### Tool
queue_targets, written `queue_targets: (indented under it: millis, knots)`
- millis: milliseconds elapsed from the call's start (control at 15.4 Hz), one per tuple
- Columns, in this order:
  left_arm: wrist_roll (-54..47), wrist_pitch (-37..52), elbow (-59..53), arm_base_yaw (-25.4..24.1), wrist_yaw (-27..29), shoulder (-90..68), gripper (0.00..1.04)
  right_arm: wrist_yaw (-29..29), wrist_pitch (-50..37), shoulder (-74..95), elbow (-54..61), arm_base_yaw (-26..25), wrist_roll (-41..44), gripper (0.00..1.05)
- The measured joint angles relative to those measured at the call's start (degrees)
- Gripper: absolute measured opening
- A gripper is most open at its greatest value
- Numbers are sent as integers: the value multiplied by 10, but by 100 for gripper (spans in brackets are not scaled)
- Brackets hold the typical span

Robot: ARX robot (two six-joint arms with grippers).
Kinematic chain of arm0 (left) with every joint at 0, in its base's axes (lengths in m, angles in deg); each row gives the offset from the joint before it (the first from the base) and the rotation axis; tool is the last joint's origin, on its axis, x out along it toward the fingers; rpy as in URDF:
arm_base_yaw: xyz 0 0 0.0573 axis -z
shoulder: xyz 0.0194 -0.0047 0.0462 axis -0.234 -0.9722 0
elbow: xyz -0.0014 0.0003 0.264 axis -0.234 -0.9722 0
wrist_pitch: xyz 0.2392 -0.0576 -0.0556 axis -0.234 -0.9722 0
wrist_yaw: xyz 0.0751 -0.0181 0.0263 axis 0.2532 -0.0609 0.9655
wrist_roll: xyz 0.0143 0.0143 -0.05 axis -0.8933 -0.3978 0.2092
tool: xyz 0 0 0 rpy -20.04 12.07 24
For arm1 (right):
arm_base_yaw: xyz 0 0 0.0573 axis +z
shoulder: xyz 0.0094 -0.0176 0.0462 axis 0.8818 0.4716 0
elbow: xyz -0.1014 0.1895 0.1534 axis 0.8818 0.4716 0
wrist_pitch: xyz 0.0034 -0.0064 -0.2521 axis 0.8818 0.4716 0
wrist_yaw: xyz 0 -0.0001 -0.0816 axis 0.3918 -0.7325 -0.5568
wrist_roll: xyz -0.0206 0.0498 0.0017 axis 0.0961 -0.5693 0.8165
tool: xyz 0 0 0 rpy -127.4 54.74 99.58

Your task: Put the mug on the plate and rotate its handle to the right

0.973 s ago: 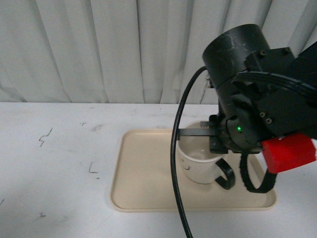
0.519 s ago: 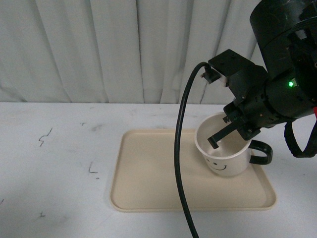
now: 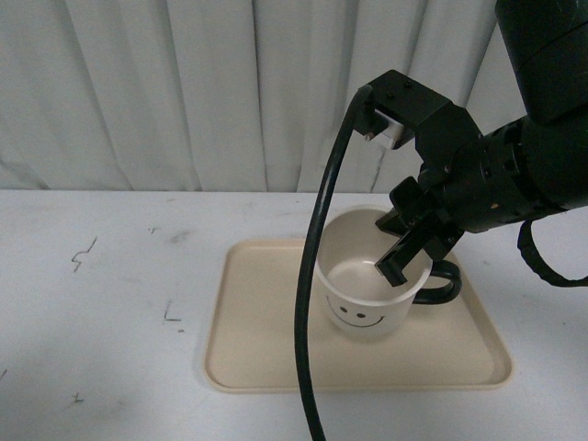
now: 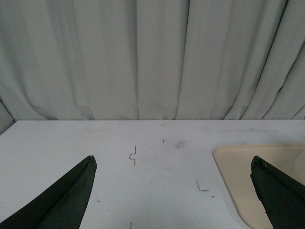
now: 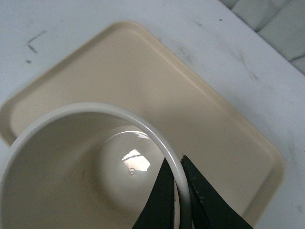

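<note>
The cream-white mug [image 3: 367, 285] is held just above the beige plate [image 3: 266, 349], tilted a little, its black smiley face towards the camera. Its black handle [image 3: 443, 283] points right. My right gripper [image 3: 401, 261] is shut on the mug's right rim, one finger inside and one outside. In the right wrist view the fingers pinch the mug's [image 5: 71, 171] rim above the plate [image 5: 190, 100], the gripper [image 5: 177, 162] closed on the wall. My left gripper [image 4: 174, 164] is open and empty over the white table, left of the plate [image 4: 257, 167].
A thick black cable [image 3: 317, 303] hangs from the right arm in front of the plate. The white table [image 3: 101, 303] carries small pen marks left of the plate. A grey curtain [image 3: 184, 92] closes off the back.
The mug has turned so the smiley faces the camera and the handle points right. It moved right, then back left towards the plate's middle. The right arm rose and swung right.
</note>
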Motion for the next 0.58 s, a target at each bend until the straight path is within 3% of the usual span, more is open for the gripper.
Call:
queue_targets:
  millis: [259, 389, 584]
  knots:
    - [0, 0, 0, 0, 0, 0, 98, 60, 36, -4, 13, -17, 23, 4]
    - [0, 0, 0, 0, 0, 0, 98, 145, 86, 12, 13, -134, 107, 4]
    - [0, 0, 0, 0, 0, 0, 98, 167, 85, 43, -2, -165, 145, 4]
